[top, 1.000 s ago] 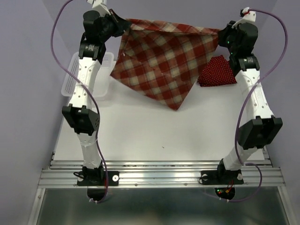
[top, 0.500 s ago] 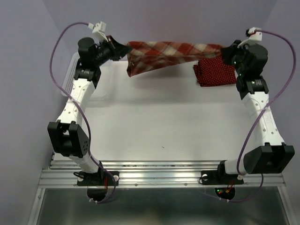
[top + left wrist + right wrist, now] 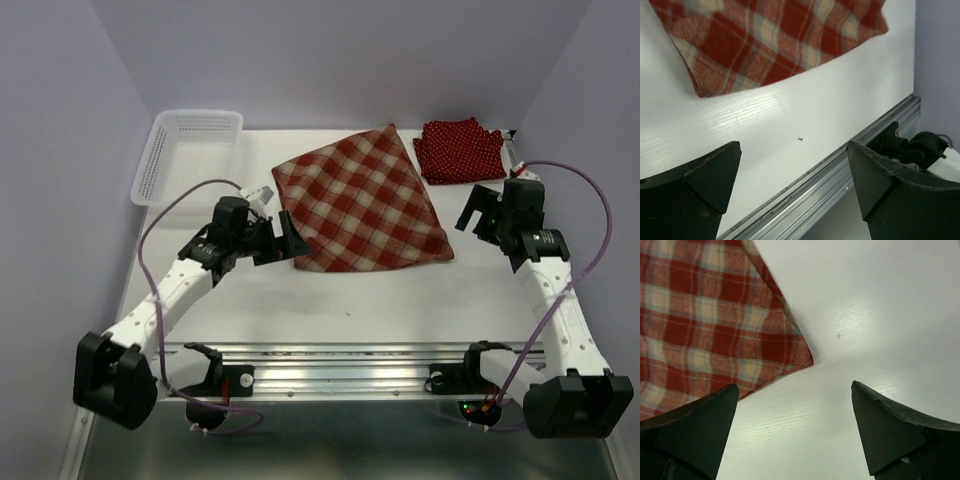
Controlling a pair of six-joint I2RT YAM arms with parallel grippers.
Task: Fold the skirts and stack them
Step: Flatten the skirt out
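The red-and-cream plaid skirt (image 3: 365, 205) lies spread flat on the white table (image 3: 380, 290), one corner pointing to the back. Its near left corner (image 3: 705, 85) shows in the left wrist view, its near right corner (image 3: 800, 357) in the right wrist view. A dark red polka-dot skirt (image 3: 458, 150) lies folded at the back right. My left gripper (image 3: 287, 240) is open beside the plaid skirt's near left corner, holding nothing (image 3: 795, 170). My right gripper (image 3: 476, 214) is open just right of the near right corner, also empty (image 3: 795, 430).
A white lattice basket (image 3: 190, 150) stands at the back left corner. The aluminium rail (image 3: 860, 160) runs along the table's near edge. Purple walls close in the left, back and right sides.
Both grippers opened and let go of the plaid skirt, which was stretched in the air between them and now lies flat. Both arms dropped low and drew back toward the near edge.
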